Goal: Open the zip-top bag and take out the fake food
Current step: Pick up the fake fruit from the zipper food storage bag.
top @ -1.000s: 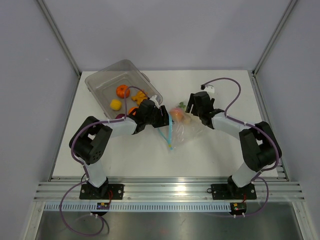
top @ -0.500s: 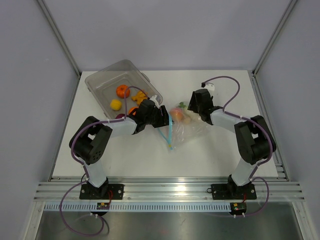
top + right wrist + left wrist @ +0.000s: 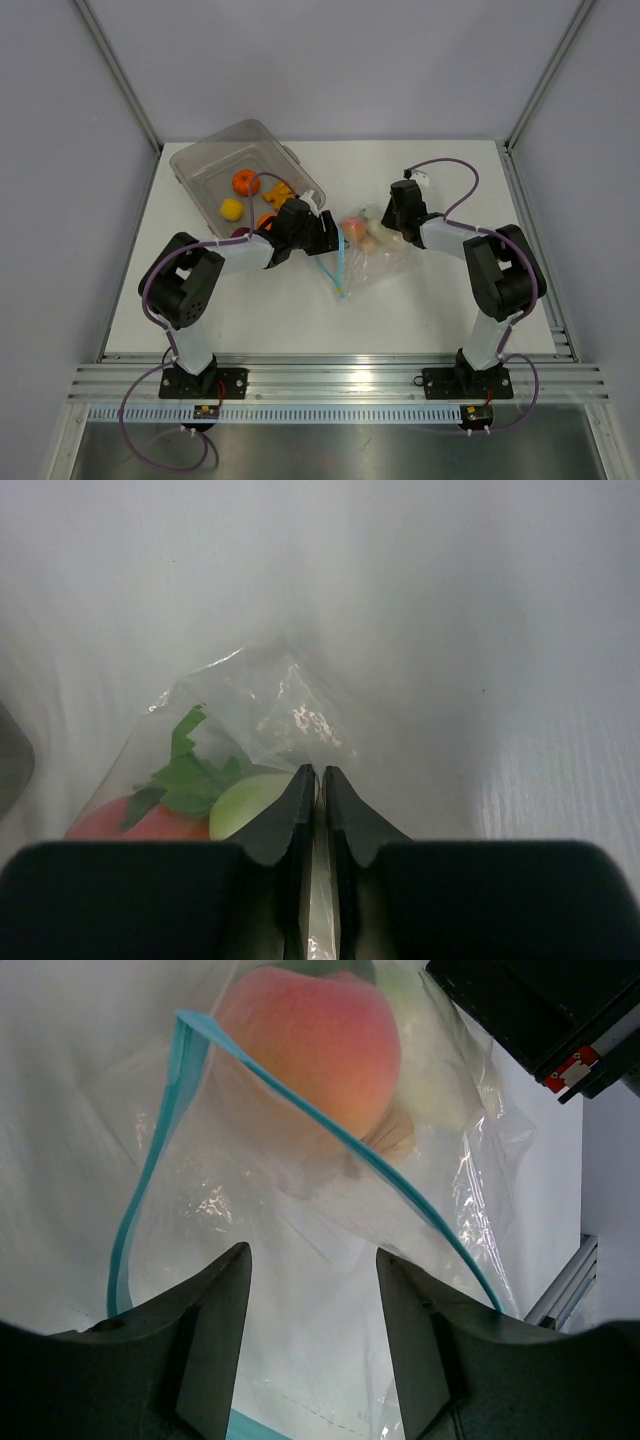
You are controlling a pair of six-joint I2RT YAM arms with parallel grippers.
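Note:
The zip-top bag (image 3: pixel 368 255) lies mid-table, its light-blue zip strip (image 3: pixel 340 262) hanging open toward the left arm. Inside it are fake food pieces: a peach (image 3: pixel 310 1040), a pale green piece (image 3: pixel 248 802) and a green leafy one (image 3: pixel 190 770). My left gripper (image 3: pixel 312 1340) stands open at the bag's mouth, with clear film and the blue strip (image 3: pixel 300 1110) in front of its fingers. My right gripper (image 3: pixel 319 780) is shut on a fold of the bag's far edge, thin plastic pinched between its pads. In the top view it sits at the bag's right side (image 3: pixel 384 230).
A rigid clear tub (image 3: pixel 205 160) stands at the back left, holding an orange pumpkin (image 3: pixel 243 182), a yellow piece (image 3: pixel 232 208) and other toy food. The left wrist hangs just beside the tub's near corner. Grey walls close off the table's sides and back.
My right gripper has moved in toward the bag's right edge and closed from wide open onto the plastic. The left arm has hardly moved.

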